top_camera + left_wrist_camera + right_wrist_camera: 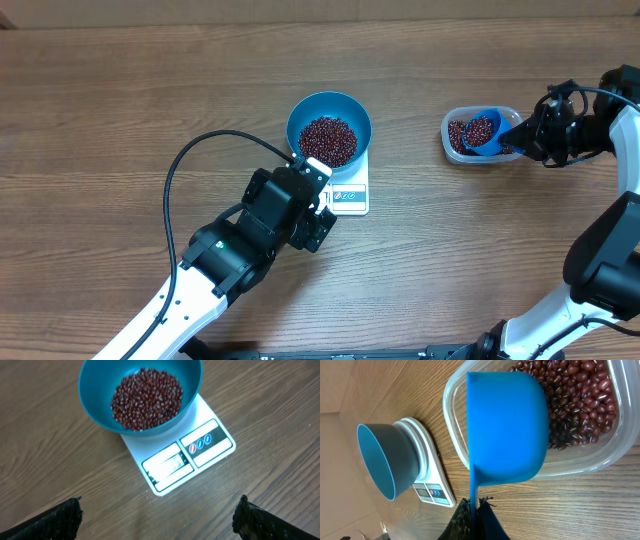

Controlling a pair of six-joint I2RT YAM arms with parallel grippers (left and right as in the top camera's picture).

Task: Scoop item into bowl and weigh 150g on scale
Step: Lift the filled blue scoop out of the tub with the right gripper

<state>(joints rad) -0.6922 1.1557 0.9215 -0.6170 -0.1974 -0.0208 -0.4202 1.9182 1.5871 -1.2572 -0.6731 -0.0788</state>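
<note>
Right gripper (472, 510) was clamped on the handle of the blue scoop (507, 425), set in the tub (451, 420) over the beans (580, 400) (hard, light, apt to roll and spill), so a level carry by that handle to the bowl (325, 103) on the scale (352, 198) seemed wise.

Scoop (510, 425) — blocks tub (452, 425); bowl (300, 112) open above.
</note>
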